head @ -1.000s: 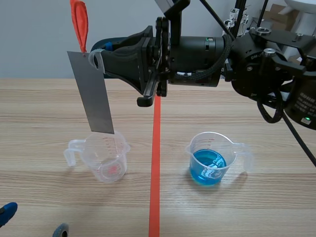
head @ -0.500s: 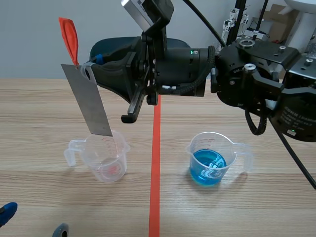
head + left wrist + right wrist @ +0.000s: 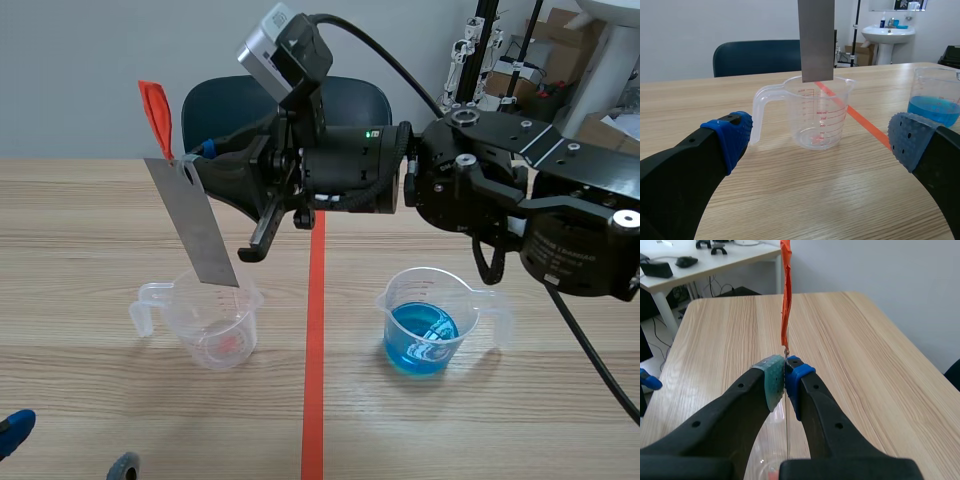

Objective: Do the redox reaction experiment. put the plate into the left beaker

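A grey metal plate with an orange-red tag on its top hangs tilted, its lower edge at the rim of the empty clear left beaker. My right gripper, reaching across from the right, is shut on the plate's top end. In the right wrist view the plate shows edge-on between the pads, the tag standing up ahead of the gripper. The left wrist view shows the plate above the beaker, which stands ahead of my open left gripper.
A second clear beaker holding blue liquid stands right of the orange-red tape line; it also shows as a beaker beside the left gripper's far finger. A dark chair stands behind the table.
The right arm has come lower and the plate has tilted more; its lower edge has dropped from just above the left beaker to its rim. The left gripper has not moved.
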